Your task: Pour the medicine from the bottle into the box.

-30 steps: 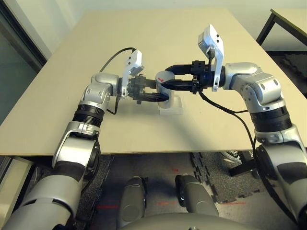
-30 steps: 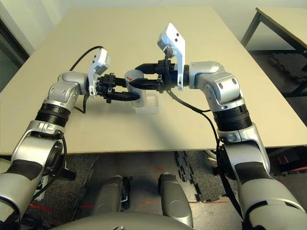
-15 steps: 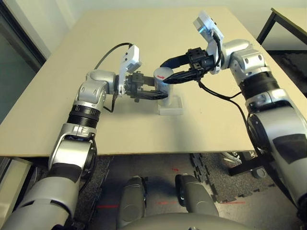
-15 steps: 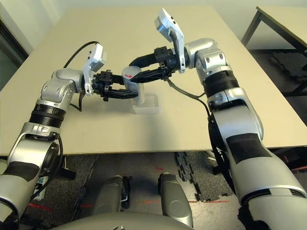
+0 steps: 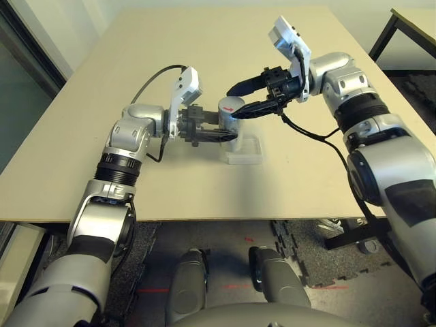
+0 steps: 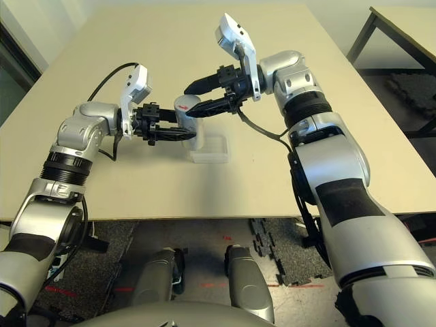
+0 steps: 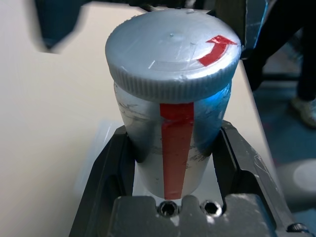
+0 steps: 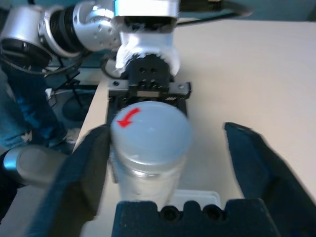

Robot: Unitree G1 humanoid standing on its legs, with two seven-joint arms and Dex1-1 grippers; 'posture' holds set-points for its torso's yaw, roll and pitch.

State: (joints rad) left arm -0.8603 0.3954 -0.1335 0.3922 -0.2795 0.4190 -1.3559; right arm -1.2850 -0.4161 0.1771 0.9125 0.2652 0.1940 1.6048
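The bottle [image 5: 230,124] stands upright over the box [image 5: 243,151], pinched at its body by my left gripper [image 5: 219,135]. My right gripper [image 5: 246,99] is spread wide around its capped top, one finger [image 8: 91,165] against it.

My view: beige table [image 5: 204,41], 1 dark-framed second table [image 5: 409,27] far right, black floor mats [image 5: 320,259] below.

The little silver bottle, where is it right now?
The bottle stands upright near the middle of the table, held by the left gripper, over the clear box, with the right gripper spread around its cap.
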